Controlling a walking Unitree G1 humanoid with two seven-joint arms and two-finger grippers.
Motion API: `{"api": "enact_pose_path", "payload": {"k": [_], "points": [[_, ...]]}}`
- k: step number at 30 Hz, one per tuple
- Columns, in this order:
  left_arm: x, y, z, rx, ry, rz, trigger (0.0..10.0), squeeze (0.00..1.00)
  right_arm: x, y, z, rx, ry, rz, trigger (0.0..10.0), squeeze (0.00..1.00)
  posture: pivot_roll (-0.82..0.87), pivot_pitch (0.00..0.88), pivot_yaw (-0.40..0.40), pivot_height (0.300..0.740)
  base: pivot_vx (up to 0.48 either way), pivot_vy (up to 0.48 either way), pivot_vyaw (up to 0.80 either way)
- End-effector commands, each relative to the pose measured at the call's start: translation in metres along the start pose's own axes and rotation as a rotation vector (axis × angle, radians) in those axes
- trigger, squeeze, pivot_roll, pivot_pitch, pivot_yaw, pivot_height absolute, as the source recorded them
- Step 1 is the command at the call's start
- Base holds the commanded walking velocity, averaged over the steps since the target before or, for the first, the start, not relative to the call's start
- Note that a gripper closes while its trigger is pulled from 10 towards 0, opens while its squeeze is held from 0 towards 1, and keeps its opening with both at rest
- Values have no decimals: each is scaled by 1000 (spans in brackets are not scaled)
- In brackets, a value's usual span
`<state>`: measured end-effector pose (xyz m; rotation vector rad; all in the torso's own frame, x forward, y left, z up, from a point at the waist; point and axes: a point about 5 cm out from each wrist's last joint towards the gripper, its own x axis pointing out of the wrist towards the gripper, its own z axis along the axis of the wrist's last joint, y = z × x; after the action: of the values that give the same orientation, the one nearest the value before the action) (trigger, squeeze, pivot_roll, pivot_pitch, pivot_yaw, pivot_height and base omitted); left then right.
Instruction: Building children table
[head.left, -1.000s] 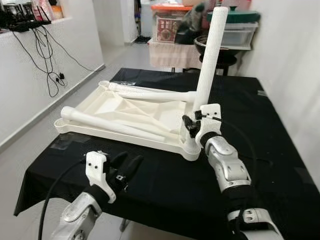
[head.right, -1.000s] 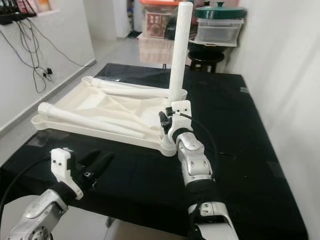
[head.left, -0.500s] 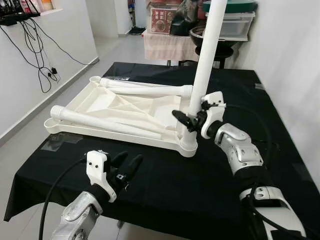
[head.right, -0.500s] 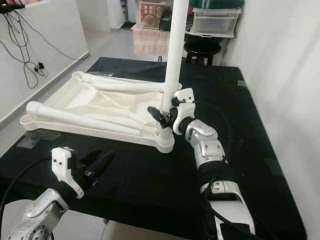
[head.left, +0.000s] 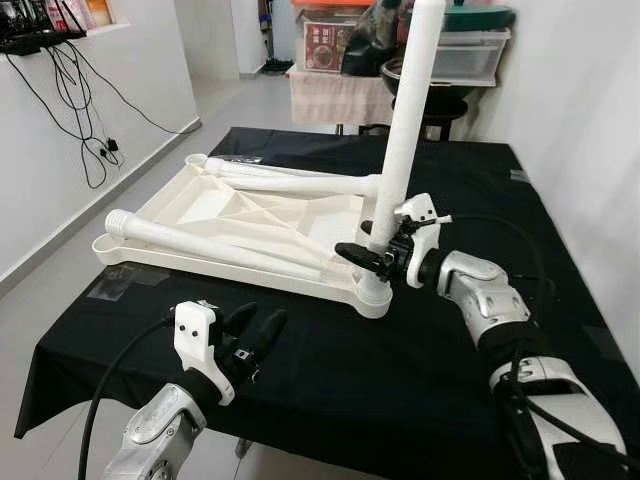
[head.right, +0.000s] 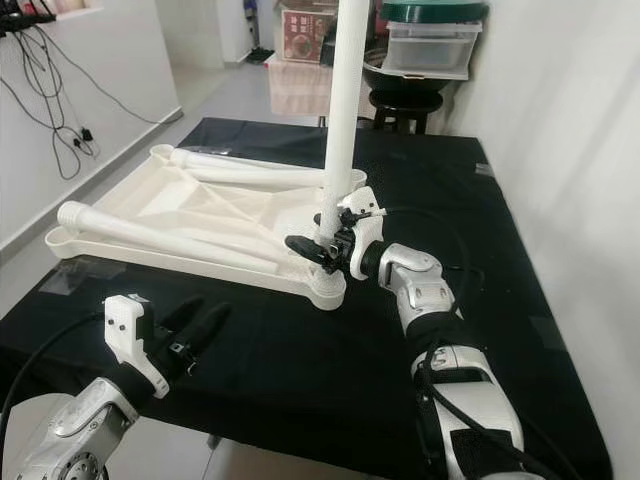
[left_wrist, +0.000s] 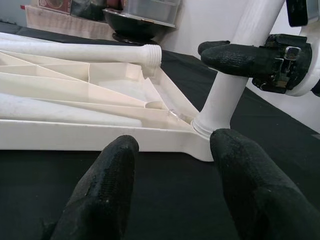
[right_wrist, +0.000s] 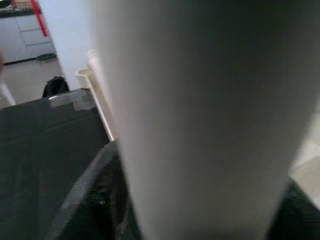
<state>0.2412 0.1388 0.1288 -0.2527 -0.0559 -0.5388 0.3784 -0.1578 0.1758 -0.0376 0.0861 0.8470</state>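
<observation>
A white children's tabletop (head.left: 215, 205) lies upside down on the black-clothed table (head.left: 400, 370). One white leg (head.left: 410, 120) stands upright in the tabletop's near right corner socket (head.left: 372, 297). My right gripper (head.left: 372, 252) is shut on this upright leg just above the socket, one finger (left_wrist: 235, 56) crossing in front of it. Two loose legs (head.left: 290, 183) (head.left: 210, 247) lie across the tabletop's ribs. My left gripper (head.left: 248, 335) hovers open over the table's front edge, its fingers (left_wrist: 102, 192) apart and pointing at the socket corner.
A white wall runs close along the table's right side. Behind the table stand a stool with a dark bowl (head.left: 440, 75) and storage boxes (head.left: 340, 40). Cables (head.left: 80, 100) hang on the left wall above bare floor.
My right wrist has rolled around the upright leg, and its forearm has swung out to the right. The fingers now point left across the leg. The left gripper has stayed put.
</observation>
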Motion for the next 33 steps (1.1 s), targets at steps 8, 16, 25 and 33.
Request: {"api": "enact_pose_path", "payload": {"k": [8, 16, 25, 33], "points": [[-1, -3, -1, -6, 5, -1, 10000, 0, -1, 1, -17, 11, 48, -75, 0, 0, 23, 5, -26, 740, 0, 0, 0], [-4, 0, 2, -6, 1, 4, 10000, 0, -10, 56, -49, 91, 52, -777, 0, 0, 3, 21, -21, 740, 0, 0, 0], [-2, 1, -1, -9, 12, -7, 10000, 0, 15, 66, -49, 13, 76, -581, 2196, 0, 0, 0, -13, 740, 0, 0, 0], [-1, 2, -1, -6, 3, 8, 10000, 0, 20, 72, -33, 33, 36, -425, 10000, 1000, 0, 0, -16, 740, 0, 0, 0]]}}
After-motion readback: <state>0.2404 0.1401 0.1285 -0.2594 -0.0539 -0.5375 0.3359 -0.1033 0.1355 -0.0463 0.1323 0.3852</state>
